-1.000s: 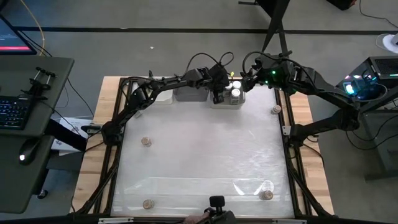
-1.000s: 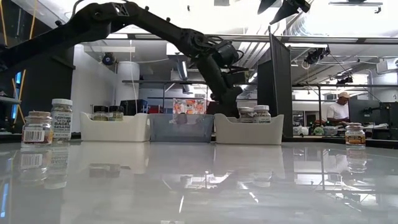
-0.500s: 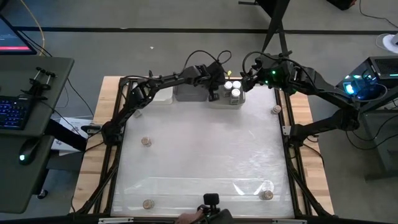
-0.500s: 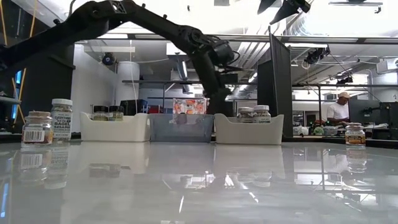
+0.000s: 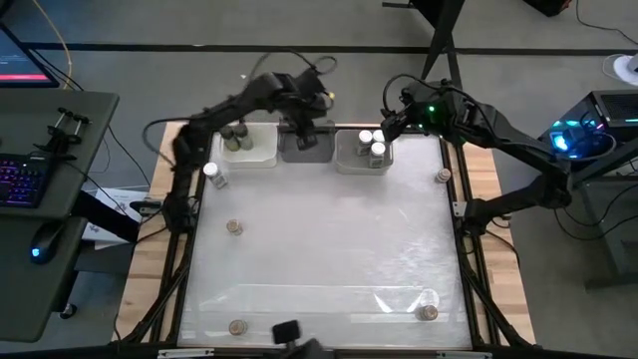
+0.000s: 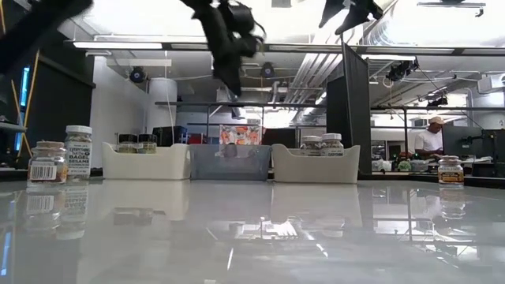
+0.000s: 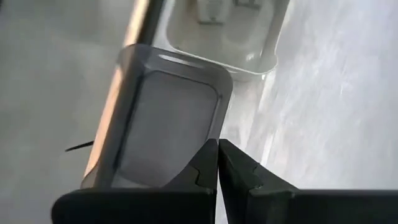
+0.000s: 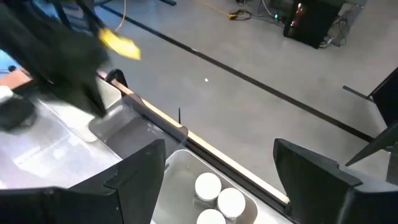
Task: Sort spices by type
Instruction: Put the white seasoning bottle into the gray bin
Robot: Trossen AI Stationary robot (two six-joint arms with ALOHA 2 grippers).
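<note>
Lifted away from the right-hand white bin (image 5: 361, 152), the left gripper (image 5: 302, 136) is now held above the grey bin (image 5: 305, 146), fingers pressed together and empty. Dark-capped jars (image 5: 235, 137) are seen in the left white bin (image 5: 261, 152), white-capped jars (image 5: 371, 144) in the right one. Above those, the right gripper (image 8: 217, 171) is held with jaws wide apart.
</note>
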